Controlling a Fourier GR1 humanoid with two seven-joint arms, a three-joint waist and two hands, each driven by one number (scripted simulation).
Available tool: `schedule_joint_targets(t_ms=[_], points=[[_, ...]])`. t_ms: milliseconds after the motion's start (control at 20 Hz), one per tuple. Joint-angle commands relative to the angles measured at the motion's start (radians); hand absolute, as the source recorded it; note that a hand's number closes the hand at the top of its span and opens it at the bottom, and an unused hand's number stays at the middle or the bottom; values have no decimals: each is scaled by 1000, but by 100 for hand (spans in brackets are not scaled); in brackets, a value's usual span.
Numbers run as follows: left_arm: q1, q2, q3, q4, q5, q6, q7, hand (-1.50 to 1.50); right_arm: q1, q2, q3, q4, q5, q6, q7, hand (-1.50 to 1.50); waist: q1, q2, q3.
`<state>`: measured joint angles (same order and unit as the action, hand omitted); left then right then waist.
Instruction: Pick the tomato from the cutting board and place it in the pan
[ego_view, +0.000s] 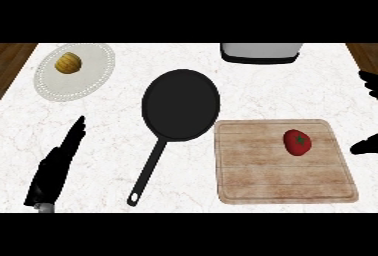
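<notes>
On the cutting board (284, 162): tomato (297, 142) (untouched); right hand (367, 145) spread wide beside it; pan (181, 105) empty.

White marble surface (96, 150) fills most of the frame, with brown wood showing at the upper left and upper right corners. White plate (74, 71) with a beaded rim, upper left. Small yellow-brown ribbed item (68, 63) on it (can't tell what food). Grey-white appliance (260, 52) with dark base, top right, cut off by frame edge.
</notes>
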<state>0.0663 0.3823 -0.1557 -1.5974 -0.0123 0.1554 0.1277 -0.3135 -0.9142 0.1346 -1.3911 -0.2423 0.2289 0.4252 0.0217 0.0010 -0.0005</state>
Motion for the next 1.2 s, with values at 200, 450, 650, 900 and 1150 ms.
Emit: schedule_joint_targets(t_ms=[200,450,650,900,1150], points=[[11,-4,31,-28,0,-33,17,0,-207,101,86,102,85,139,175,-150,-2,1,0],[17,-39,15,-21,-43,-16,6,0,-334,154,74,184,52,263,302,-150,-5,0,0],[-9,-66,18,1,-68,4,21,0,-347,210,132,168,121,290,357,-150,-9,0,0],[4,-62,15,-45,-73,-10,57,0,-379,244,184,150,105,396,513,-150,-11,-3,0],[1,-69,56,-13,-67,-27,19,0,-421,277,161,231,144,453,510,-150,-13,-1,0]])
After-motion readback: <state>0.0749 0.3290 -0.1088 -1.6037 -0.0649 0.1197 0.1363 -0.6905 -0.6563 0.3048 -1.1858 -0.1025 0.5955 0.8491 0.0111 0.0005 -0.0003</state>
